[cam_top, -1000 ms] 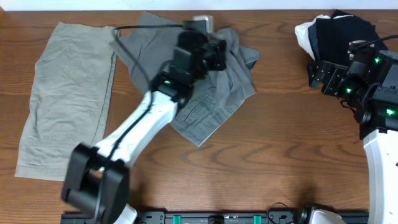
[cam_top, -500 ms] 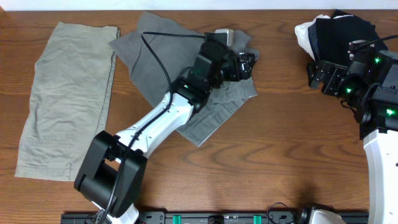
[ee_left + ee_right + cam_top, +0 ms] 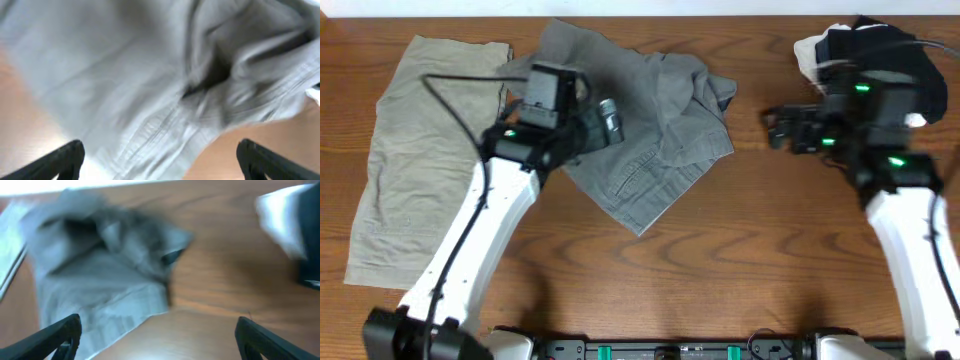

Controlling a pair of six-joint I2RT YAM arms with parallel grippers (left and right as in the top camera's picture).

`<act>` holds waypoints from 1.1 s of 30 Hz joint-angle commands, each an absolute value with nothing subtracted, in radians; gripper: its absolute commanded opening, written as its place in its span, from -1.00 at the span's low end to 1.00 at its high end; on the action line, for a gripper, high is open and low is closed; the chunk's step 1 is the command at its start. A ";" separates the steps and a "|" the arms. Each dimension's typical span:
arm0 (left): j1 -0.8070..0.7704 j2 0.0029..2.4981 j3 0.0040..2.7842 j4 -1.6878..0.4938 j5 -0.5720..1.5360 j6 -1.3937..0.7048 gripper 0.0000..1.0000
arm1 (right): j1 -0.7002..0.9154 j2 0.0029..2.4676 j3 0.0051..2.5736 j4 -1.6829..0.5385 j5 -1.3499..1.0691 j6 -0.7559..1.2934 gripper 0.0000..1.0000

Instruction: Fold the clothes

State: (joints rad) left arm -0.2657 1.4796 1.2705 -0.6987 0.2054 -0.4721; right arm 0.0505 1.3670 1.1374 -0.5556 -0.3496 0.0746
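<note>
Khaki garment (image 3: 420, 150) lies beside grey shorts (image 3: 665, 125); dark pile (image 3: 880, 55) sits well apart.

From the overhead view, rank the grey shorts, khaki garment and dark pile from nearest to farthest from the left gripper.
1. grey shorts: directly beneath the left gripper.
2. khaki garment: laid flat further left.
3. dark pile: far right, top corner.

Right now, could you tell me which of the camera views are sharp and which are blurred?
Overhead: the wood table and grey shorts are crisp and evenly lit; only the arms are smeared. Left wrist: heavy motion blur, with the shorts' seams streaked. Right wrist: soft throughout; the shorts and the dark-and-white pile lack clean edges.
</note>
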 commanded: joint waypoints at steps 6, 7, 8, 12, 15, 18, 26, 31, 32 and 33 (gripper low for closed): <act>-0.236 1.469 1.204 -0.847 0.138 -0.521 0.96 | 0.321 1.547 1.150 -0.529 -0.232 0.038 0.80; -0.236 1.469 1.191 -0.833 0.138 -0.529 0.96 | 0.341 1.565 1.150 -0.511 -0.232 0.053 0.77; -0.236 1.469 1.179 -0.815 0.138 -0.536 0.96 | 0.363 1.587 1.150 -0.488 -0.231 0.083 0.67; -0.235 1.470 1.150 -0.741 0.137 -0.541 0.96 | 0.451 1.686 1.150 -0.393 -0.192 0.233 0.50; -0.230 1.470 1.149 -0.727 0.128 -0.545 0.96 | 0.521 1.758 1.150 -0.326 -0.067 0.293 0.49; -0.225 1.470 1.149 -0.728 0.111 -0.544 0.96 | 0.574 1.814 1.150 -0.257 0.021 0.292 0.52; -0.226 1.470 1.148 -0.731 0.077 -0.544 0.96 | 0.625 1.869 1.150 -0.167 0.352 0.349 0.57; -0.226 1.470 1.146 -0.731 0.058 -0.544 0.96 | 0.605 1.884 1.150 -0.139 0.469 0.374 0.38; -0.226 1.470 1.144 -0.731 0.058 -0.544 0.96 | 0.598 1.890 1.150 -0.135 0.471 0.375 0.33; -0.226 1.470 1.140 -0.730 0.058 -0.544 0.96 | 0.590 1.898 1.150 -0.133 0.471 0.382 0.30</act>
State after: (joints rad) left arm -0.2302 1.4704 1.1530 -0.7292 0.0853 -0.5282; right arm 0.6109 1.8603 1.1381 -0.1379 0.3676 0.3443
